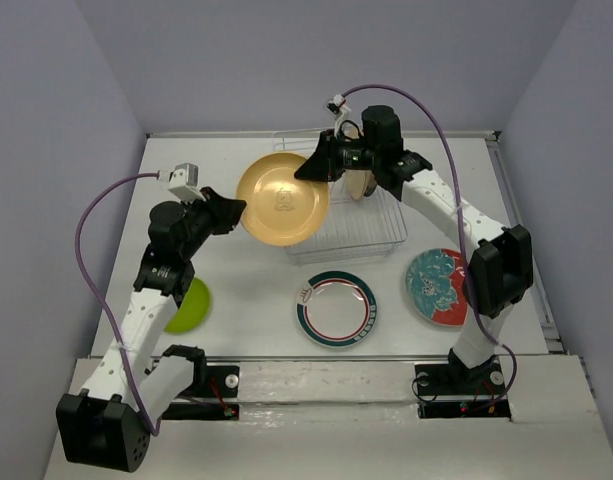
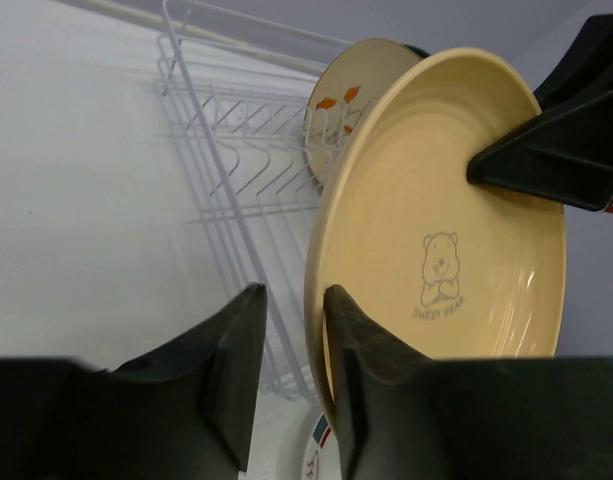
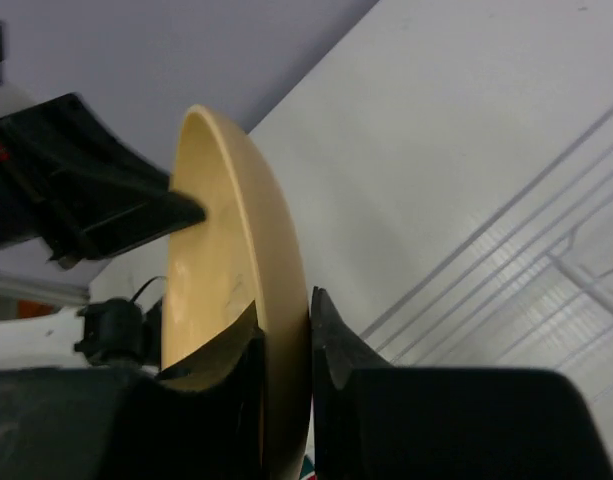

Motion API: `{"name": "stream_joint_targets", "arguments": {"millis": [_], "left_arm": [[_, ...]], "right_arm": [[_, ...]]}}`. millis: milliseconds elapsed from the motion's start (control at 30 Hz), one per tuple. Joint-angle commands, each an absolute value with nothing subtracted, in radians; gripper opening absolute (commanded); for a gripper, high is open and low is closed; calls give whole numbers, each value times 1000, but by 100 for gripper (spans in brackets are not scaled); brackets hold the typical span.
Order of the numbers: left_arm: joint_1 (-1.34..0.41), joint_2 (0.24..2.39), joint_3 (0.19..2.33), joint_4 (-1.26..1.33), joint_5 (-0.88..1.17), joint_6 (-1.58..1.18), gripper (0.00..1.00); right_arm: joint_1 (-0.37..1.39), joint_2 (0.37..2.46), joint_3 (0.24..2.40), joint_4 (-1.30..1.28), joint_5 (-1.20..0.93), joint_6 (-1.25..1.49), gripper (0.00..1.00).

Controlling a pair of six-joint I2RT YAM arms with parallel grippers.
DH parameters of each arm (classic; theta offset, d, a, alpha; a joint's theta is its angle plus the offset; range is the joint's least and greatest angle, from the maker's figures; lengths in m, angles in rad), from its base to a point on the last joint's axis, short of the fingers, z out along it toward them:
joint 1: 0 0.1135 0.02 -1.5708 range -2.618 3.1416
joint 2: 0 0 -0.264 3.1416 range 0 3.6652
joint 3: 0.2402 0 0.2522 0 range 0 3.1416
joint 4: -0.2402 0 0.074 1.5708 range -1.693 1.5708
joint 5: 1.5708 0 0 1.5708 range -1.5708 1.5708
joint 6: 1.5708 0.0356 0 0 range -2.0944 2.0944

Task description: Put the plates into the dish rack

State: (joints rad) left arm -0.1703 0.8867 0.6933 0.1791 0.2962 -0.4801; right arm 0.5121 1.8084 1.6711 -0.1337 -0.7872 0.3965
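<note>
The orange-tan plate (image 1: pixel 282 198) is held on edge in the air, just left of the dish rack (image 1: pixel 371 235). My right gripper (image 1: pixel 321 165) is shut on its far right rim; in the right wrist view (image 3: pixel 284 300) the fingers pinch the plate (image 3: pixel 211 250). My left gripper (image 1: pixel 238 213) is open around the left rim. In the left wrist view (image 2: pixel 291 292) one finger touches the plate's face (image 2: pixel 436 200), the other stands off its back. The cream bird-and-branch plate (image 1: pixel 361 182) stands upright in the rack (image 2: pixel 236 160).
The white plate with teal-red rim (image 1: pixel 336 308) lies flat in front of the rack. The teal-and-red floral plate (image 1: pixel 438 287) lies at the right under my right arm. The lime green plate (image 1: pixel 191 308) lies at the left, partly under my left arm.
</note>
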Motion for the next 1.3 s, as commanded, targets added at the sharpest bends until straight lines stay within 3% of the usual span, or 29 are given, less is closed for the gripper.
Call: {"name": "stream_joint_targets", "arguments": {"millis": [0, 67, 200, 433, 567, 933, 1267], "left_arm": [[-179, 845, 762, 181, 351, -431, 64], [-179, 827, 785, 112, 333, -378, 99], [-183, 776, 769, 32, 261, -318, 99], [-183, 747, 738, 8, 222, -284, 99], [-233, 726, 745, -27, 172, -264, 99], [-345, 664, 753, -64, 71, -232, 99], [-370, 643, 755, -71, 41, -227, 99]], "right_arm": [[518, 1781, 1687, -63, -870, 462, 7], [509, 1758, 1693, -66, -800, 466, 7], [509, 1720, 1775, -214, -484, 378, 7], [509, 1822, 1991, -437, 319, 238, 7], [529, 1879, 2069, -471, 616, 170, 7], [623, 2190, 2425, -482, 939, -242, 7], [632, 2275, 2447, -466, 966, -348, 7]]}}
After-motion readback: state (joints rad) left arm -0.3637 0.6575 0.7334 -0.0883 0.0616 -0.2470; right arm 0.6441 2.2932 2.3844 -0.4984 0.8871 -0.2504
